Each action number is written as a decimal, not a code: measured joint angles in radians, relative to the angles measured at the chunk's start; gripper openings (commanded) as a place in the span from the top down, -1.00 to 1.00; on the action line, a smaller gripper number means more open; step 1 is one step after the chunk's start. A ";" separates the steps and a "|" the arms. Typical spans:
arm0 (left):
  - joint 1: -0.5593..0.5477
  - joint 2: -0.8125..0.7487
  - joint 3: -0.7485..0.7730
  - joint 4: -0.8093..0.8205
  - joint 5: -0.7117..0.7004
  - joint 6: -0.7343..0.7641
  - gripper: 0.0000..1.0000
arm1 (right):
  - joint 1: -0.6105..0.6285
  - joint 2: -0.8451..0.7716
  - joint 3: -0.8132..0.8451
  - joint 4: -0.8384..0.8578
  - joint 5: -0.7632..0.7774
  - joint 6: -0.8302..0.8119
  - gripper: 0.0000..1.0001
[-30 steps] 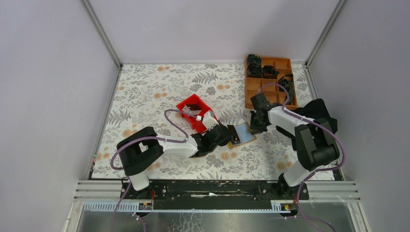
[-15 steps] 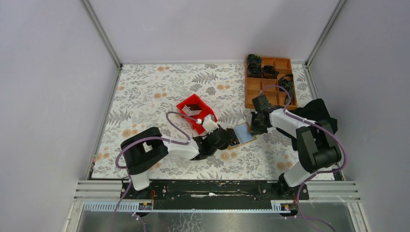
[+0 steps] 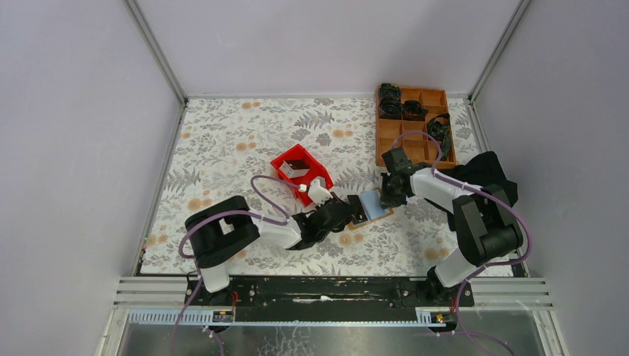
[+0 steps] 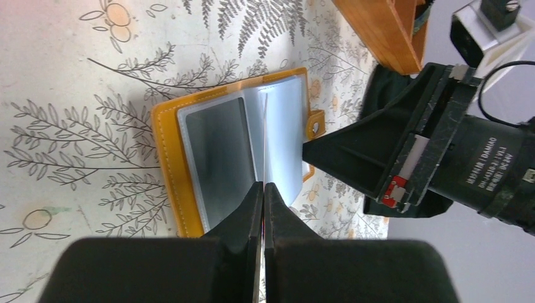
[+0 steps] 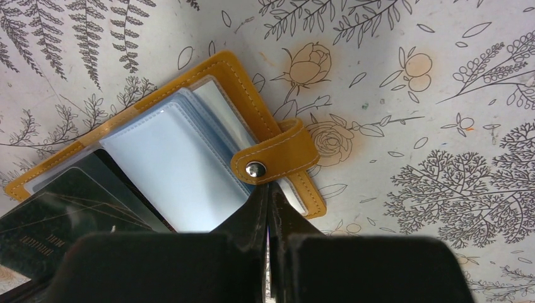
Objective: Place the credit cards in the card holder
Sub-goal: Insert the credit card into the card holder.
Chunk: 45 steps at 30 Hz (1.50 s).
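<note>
The tan-orange card holder (image 3: 376,209) lies open on the floral table, its clear sleeves facing up. My left gripper (image 3: 347,211) is shut on a dark credit card (image 3: 357,205) and holds it at the holder's left half. In the left wrist view (image 4: 263,186) the card (image 4: 264,139) shows edge-on, standing between the sleeves of the holder (image 4: 167,158). My right gripper (image 3: 386,197) is shut at the holder's right edge. In the right wrist view (image 5: 268,189) it pinches just under the snap tab (image 5: 274,158) of the holder (image 5: 227,69). The dark card (image 5: 69,196) shows at lower left there.
A red plastic bin (image 3: 300,172) stands just behind the left gripper. An orange-brown compartment tray (image 3: 415,126) with dark parts sits at the back right, and its edge shows in the left wrist view (image 4: 378,31). The right arm (image 4: 441,145) is close beside the holder.
My left gripper has barely moved with the dark card, which still lies over the holder's left half. The right gripper has stayed at the holder's right edge.
</note>
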 measured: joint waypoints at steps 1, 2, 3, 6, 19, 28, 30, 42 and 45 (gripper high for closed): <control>0.000 0.000 -0.004 0.015 0.000 0.000 1.00 | 0.000 0.000 0.000 0.000 0.000 0.000 1.00; 0.000 0.000 -0.006 0.026 0.000 -0.001 1.00 | 0.000 0.000 -0.001 0.000 0.001 0.001 1.00; 0.000 0.000 -0.009 0.040 0.001 -0.001 1.00 | 0.000 0.000 -0.001 0.001 0.003 0.002 1.00; 0.000 0.000 -0.011 0.076 0.003 -0.002 1.00 | 0.001 -0.001 -0.001 0.000 0.006 0.004 0.99; 0.000 0.000 -0.009 0.093 0.007 -0.016 1.00 | 0.007 -0.006 -0.001 -0.006 0.042 0.026 0.52; -0.007 0.000 -0.010 0.081 -0.001 -0.032 1.00 | 0.007 -0.016 -0.001 -0.031 0.115 0.042 0.44; -0.007 0.000 -0.010 0.080 -0.001 -0.032 1.00 | 0.007 -0.018 -0.001 -0.032 0.133 0.045 0.44; -0.017 0.025 -0.009 0.080 -0.001 -0.037 1.00 | -0.002 -0.021 -0.001 -0.055 0.183 0.049 0.43; -0.022 0.036 -0.008 0.080 -0.002 -0.039 1.00 | -0.002 -0.021 -0.001 -0.055 0.194 0.050 0.42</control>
